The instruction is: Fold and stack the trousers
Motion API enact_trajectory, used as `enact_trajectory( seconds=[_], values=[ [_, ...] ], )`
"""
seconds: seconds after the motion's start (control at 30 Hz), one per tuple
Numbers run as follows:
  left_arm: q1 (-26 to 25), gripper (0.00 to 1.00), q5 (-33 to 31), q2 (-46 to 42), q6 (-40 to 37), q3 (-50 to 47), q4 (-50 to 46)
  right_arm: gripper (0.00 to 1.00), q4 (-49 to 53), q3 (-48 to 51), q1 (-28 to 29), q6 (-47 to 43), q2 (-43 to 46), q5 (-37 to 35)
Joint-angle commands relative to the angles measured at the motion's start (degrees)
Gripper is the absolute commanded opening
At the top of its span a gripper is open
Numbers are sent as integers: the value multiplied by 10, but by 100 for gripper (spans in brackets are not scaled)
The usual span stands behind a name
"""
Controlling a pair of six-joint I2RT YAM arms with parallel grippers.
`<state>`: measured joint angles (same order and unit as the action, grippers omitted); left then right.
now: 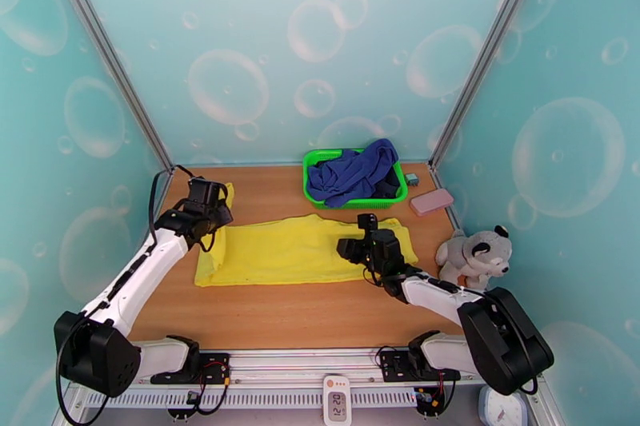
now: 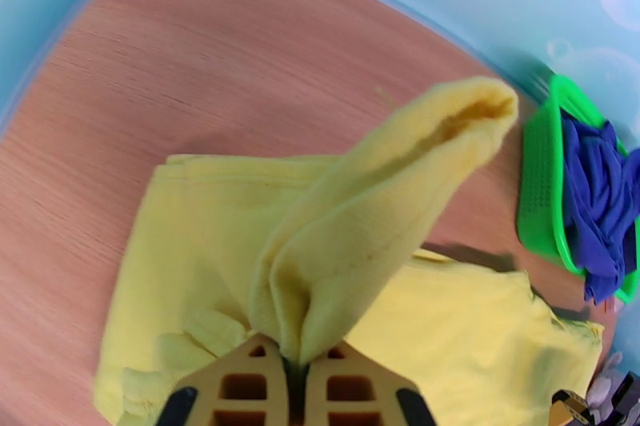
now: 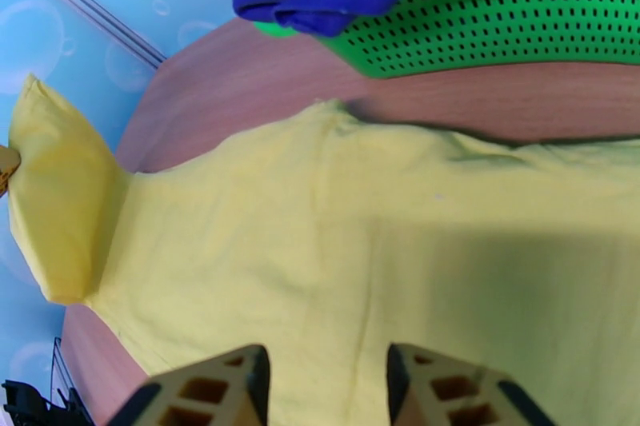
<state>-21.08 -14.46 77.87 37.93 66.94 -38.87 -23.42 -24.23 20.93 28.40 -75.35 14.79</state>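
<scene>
Top external: wooden table [image 1: 320,316], bubble-print walls [image 1: 264,44]; left jaws clench the trousers [image 1: 280,248], right jaws seemingly parted.

Left arm [image 1: 138,276] and right arm [image 1: 432,293]: white links, chunky black joints, loopy black cables [image 1: 151,208], tan waffle-cut fingers [image 2: 240,384].

— What's there to fold?

— A pair of plain, bright yellow soft-fabric trousers [image 1: 296,252], already doubled into one long flat band.

— Where do they lie?

— Across the middle of the wooden table [image 1: 320,316], running left to right.

— Flat all the way?

— No. The right and middle parts lie smooth on the wood. The left end is raised off it as a doubled flap, pinched in the left gripper [image 2: 294,356], with small bunched wrinkles below.
</scene>
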Motion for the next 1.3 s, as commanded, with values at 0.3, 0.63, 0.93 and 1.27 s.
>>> enact_trajectory(
  seconds=[0.3,0.63,0.93,1.27],
  values=[
    [-139,0,-8,196,108,68,100,44,-25,12,-15,4,2,34],
    [-189,5,38,287,137,102,144,44,-25,15,-23,5,1,40],
    [-192,51,82,201,60,58,235,44,-11,8,-24,2,-8,40],
    [-135,62,124,123,73,-171,307,43,-7,-7,-19,8,-39,47]
  ],
)
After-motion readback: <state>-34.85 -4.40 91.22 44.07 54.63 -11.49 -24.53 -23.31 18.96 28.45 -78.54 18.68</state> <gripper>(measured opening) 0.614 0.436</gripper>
